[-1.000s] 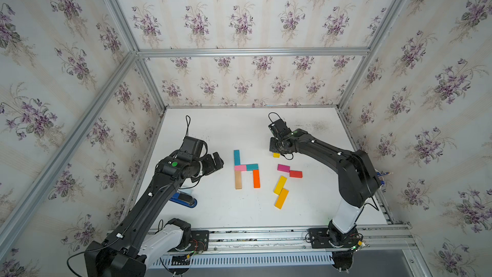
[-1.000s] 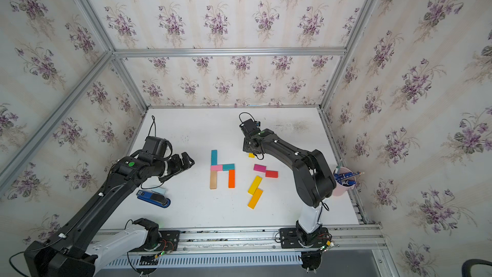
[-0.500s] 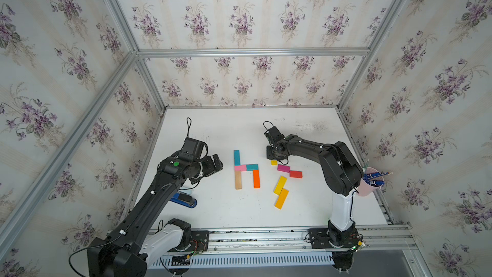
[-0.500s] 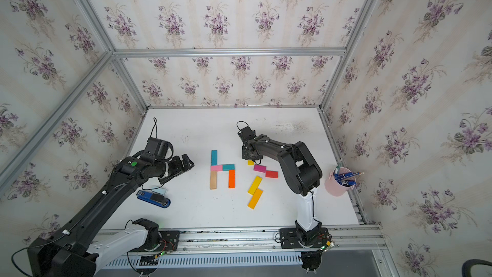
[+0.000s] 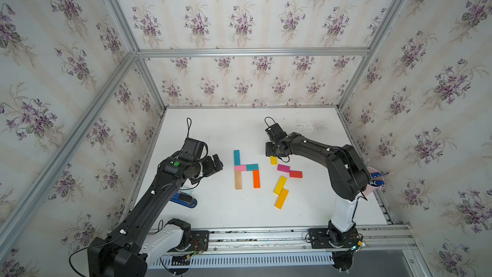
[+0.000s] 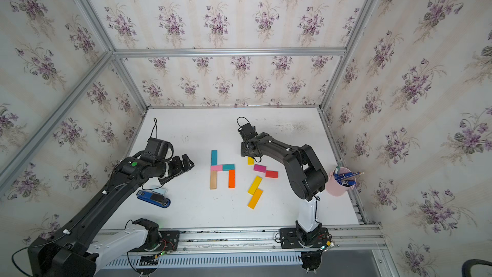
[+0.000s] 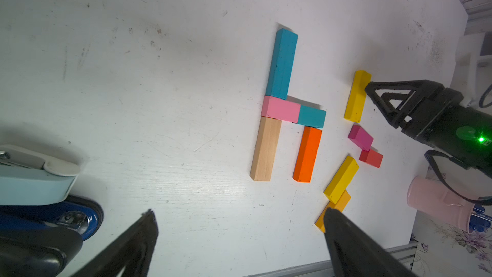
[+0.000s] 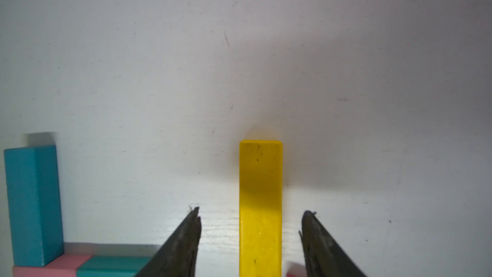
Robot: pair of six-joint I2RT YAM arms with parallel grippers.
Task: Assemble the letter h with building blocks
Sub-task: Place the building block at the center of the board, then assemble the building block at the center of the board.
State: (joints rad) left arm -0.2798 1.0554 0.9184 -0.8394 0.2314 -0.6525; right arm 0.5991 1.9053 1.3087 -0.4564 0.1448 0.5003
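On the white bench five blocks lie joined as an h: a long teal block, a pink block, a short teal block, a tan block and an orange block; just to the right of them lies a yellow block; the right pincer straddles it, fingers parted with bare bench showing on both sides, so it grips nothing; a magenta block and a red block lie near; the left pincer hangs spread wide and empty left of the h, near a blue stapler.
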